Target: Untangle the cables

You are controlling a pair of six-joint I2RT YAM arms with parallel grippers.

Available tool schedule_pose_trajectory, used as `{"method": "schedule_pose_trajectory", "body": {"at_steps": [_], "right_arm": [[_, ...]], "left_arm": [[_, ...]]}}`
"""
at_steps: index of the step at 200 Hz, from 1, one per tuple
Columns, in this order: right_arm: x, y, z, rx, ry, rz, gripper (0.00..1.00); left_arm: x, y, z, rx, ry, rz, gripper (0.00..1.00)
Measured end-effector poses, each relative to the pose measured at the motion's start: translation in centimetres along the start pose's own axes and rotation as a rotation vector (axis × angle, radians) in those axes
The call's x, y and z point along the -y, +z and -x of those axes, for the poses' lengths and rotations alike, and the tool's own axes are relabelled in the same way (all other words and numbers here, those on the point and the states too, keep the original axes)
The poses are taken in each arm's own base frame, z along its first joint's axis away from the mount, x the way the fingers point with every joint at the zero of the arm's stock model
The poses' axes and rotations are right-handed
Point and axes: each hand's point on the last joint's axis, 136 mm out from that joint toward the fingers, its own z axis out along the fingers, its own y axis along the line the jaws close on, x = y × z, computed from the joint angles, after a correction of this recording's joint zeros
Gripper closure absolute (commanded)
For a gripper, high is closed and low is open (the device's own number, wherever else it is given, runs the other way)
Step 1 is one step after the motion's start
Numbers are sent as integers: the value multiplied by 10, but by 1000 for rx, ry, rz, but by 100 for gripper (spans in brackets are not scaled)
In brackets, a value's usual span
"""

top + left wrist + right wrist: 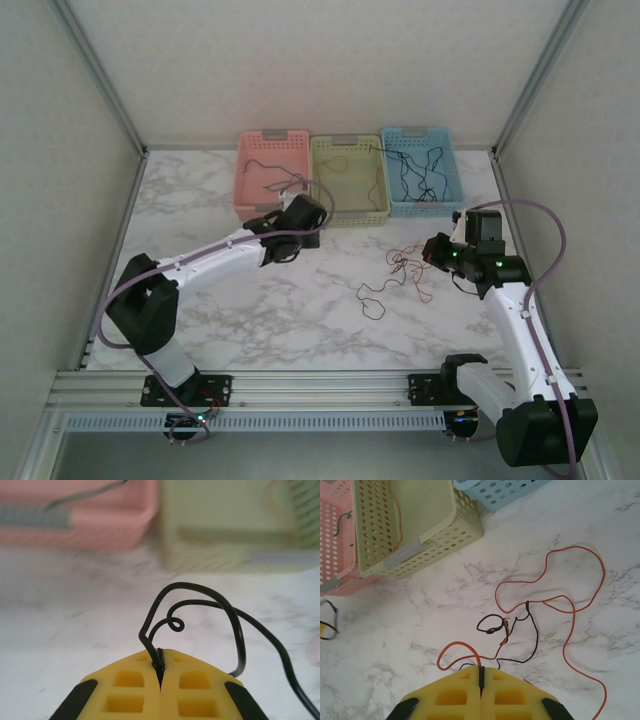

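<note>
A tangle of thin cables (402,268), red-orange and black, lies on the marble table right of centre. In the right wrist view a red-orange cable (580,547) loops wide over the table and a black cable (535,635) crosses it. My right gripper (481,670), at the tangle's right edge (432,250), is shut on the red-orange cable where it enters the jaw seam. My left gripper (160,655) (298,228) is shut on a separate black cable (200,586) that arches in front of the jaws. It hovers just before the baskets.
Three baskets stand in a row at the back: pink (245,190), green (320,150) and blue (455,170), each with thin cables inside. Metal frame posts and side walls bound the table. Open marble lies between the arms.
</note>
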Motion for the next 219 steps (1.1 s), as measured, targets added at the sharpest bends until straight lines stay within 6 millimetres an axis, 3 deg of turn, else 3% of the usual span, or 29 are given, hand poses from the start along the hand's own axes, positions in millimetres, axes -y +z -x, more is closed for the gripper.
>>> {"method": "schedule_pose_trajectory", "body": {"at_steps": [41, 61, 81, 92, 107, 115, 123, 137, 154, 174, 198, 219], "right_arm": [[1, 0, 0, -1, 1, -3, 100], [1, 1, 0, -1, 1, -4, 100], [1, 1, -1, -3, 0, -5, 100], [1, 2, -1, -6, 1, -6, 100], [2, 3, -2, -12, 2, -9, 100], [2, 4, -2, -14, 3, -10, 100], [3, 4, -2, -15, 4, -11, 100], [3, 5, -2, -18, 5, -12, 100], [4, 5, -4, -27, 6, -16, 100], [5, 5, -6, -32, 7, -25, 100], [6, 7, -7, -39, 9, -28, 100], [6, 8, -7, -43, 11, -27, 100]], "left_arm": [[82, -26, 87, 122, 2, -207, 100], [122, -20, 116, 144, 19, -297, 100], [165, 0, 134, 152, 44, -390, 100], [186, 17, 138, 151, 53, -439, 83], [214, 41, 144, 170, 63, -512, 26], [228, 56, 146, 198, 60, -558, 5], [238, 72, 144, 222, 57, -595, 0], [243, 105, 129, 225, 53, -620, 0], [236, 150, 93, 142, 48, -598, 0], [221, 173, 66, 57, 76, -545, 0], [216, 158, 68, 31, 129, -519, 3], [208, 111, 79, 10, 192, -508, 11]]}}
